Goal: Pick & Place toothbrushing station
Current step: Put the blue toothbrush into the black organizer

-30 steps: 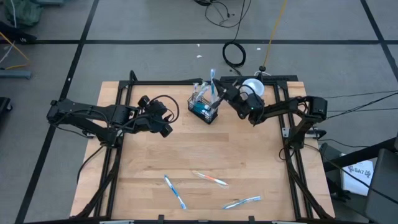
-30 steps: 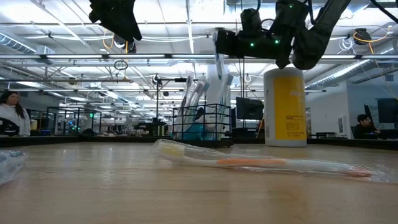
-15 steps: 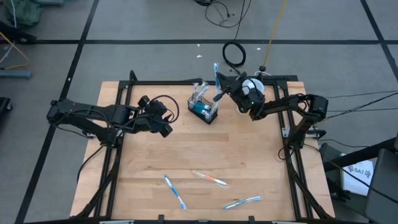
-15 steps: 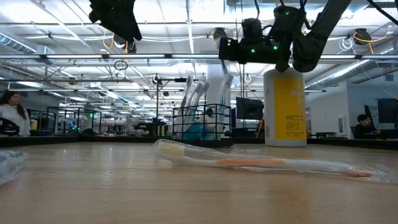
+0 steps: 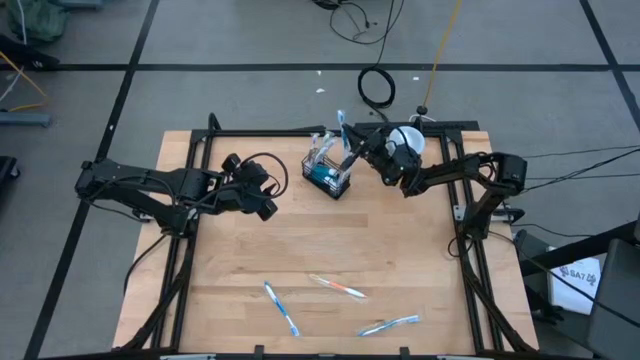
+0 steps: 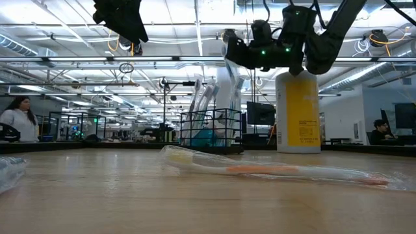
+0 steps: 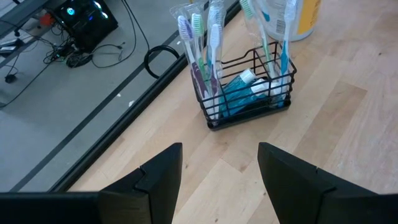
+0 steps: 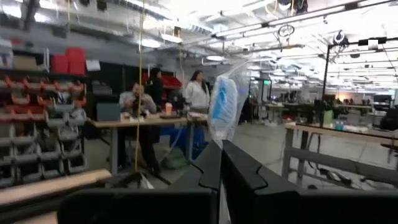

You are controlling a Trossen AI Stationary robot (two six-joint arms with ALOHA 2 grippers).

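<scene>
The toothbrushing station, a small black wire basket (image 5: 328, 175) (image 7: 249, 93) (image 6: 209, 130), stands at the table's far middle. Several wrapped toothbrushes stand upright in it, and a blue tube lies in it. My right gripper (image 5: 351, 154) (image 8: 221, 146) (image 6: 229, 49) hangs just right of and above the basket, shut on a wrapped toothbrush (image 5: 343, 128) (image 8: 224, 109). My left gripper (image 5: 264, 206) (image 7: 219, 149) waits open to the basket's left, holding nothing. My right gripper pinches the clear-wrapped toothbrush between its two fingers, just below the blue head (image 8: 219, 138). The fingers come from the table's right and slant upward. The head end sticks up past the fingertips. The lower end is hidden, so I cannot tell whether it reaches the basket.
A yellow cup with a white lid (image 5: 408, 140) (image 6: 298, 110) stands right of the basket, beside my right arm. Three wrapped toothbrushes (image 5: 282, 308) (image 5: 338, 288) (image 5: 390, 325) lie near the table's near edge; one (image 6: 273, 170) shows close in the low view. People are in the room beyond.
My right gripper has rolled its wrist, swung a little away from the basket and come back beside it, staying shut. The held toothbrush has tipped with it, its head end swaying above the basket.
</scene>
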